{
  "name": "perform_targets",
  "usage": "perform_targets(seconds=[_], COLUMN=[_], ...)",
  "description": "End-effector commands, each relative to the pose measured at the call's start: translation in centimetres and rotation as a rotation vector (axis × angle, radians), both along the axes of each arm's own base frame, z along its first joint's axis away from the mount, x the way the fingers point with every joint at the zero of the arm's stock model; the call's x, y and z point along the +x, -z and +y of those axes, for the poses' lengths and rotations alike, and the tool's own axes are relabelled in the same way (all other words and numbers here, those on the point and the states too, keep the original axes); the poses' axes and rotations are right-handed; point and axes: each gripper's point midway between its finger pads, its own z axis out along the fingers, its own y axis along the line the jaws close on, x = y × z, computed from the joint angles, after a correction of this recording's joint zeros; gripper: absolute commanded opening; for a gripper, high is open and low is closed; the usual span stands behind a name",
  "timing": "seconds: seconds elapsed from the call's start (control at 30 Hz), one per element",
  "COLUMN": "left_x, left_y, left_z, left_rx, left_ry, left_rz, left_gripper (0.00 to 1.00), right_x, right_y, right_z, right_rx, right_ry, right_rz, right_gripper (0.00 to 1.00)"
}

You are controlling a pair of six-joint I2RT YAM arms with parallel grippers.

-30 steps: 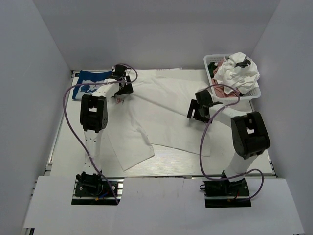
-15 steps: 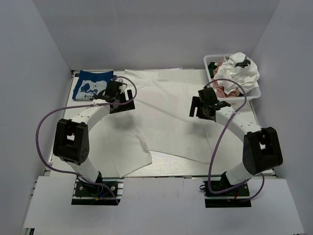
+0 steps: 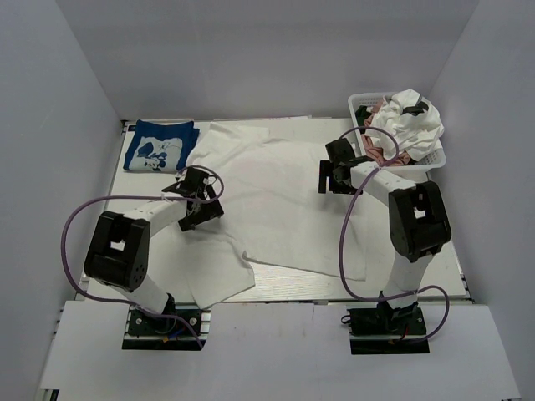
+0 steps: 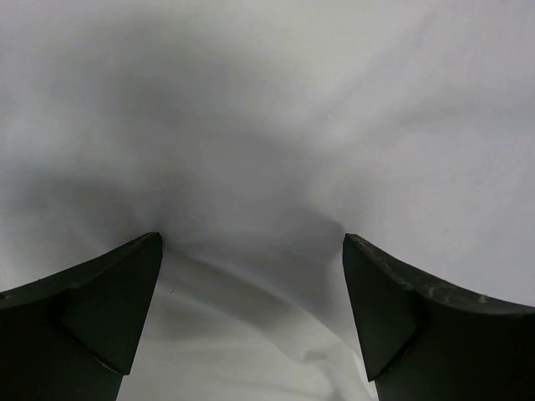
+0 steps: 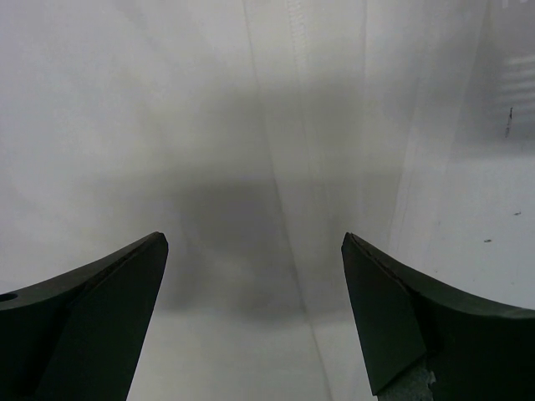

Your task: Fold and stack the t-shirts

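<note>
A large white t-shirt (image 3: 276, 196) lies spread across the table, with a sleeve flap toward the front left (image 3: 213, 263). A folded blue t-shirt (image 3: 159, 144) with a white graphic lies at the back left. My left gripper (image 3: 198, 200) hovers over the white shirt's left part, open; in its wrist view the left gripper (image 4: 251, 251) shows only creased white cloth (image 4: 267, 125) below. My right gripper (image 3: 333, 175) stands open over the shirt's right part; in the right wrist view the right gripper (image 5: 255, 246) sits above flat cloth with a seam (image 5: 284, 167). Nothing is held.
A white mesh basket (image 3: 358, 104) stands at the back right, heaped with a crumpled white shirt (image 3: 410, 121) and a pink one (image 3: 386, 155). Grey walls close in the table on three sides. Purple cables loop from both arms.
My left gripper has come from beside the blue t-shirt toward the front, over the white shirt's left side. My right gripper has shifted a little toward the back. Both stayed open.
</note>
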Motion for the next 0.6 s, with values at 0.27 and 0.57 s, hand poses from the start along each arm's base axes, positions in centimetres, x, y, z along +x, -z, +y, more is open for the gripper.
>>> perform_targets(seconds=[0.27,0.57], left_x=[-12.4,-2.2], left_y=[0.7,-7.2], left_z=[7.5,5.2], left_rx=[0.230,0.148], left_ry=[-0.466,-0.335], left_rz=[0.292,-0.024], left_gripper=[1.00,1.00], right_x=[2.2,1.1], right_y=[-0.4,-1.1], right_z=[-1.5,3.9], right_rx=[-0.077,0.097], right_ry=[0.010,-0.268], right_rz=[-0.030,-0.046], right_gripper=[0.90,0.90])
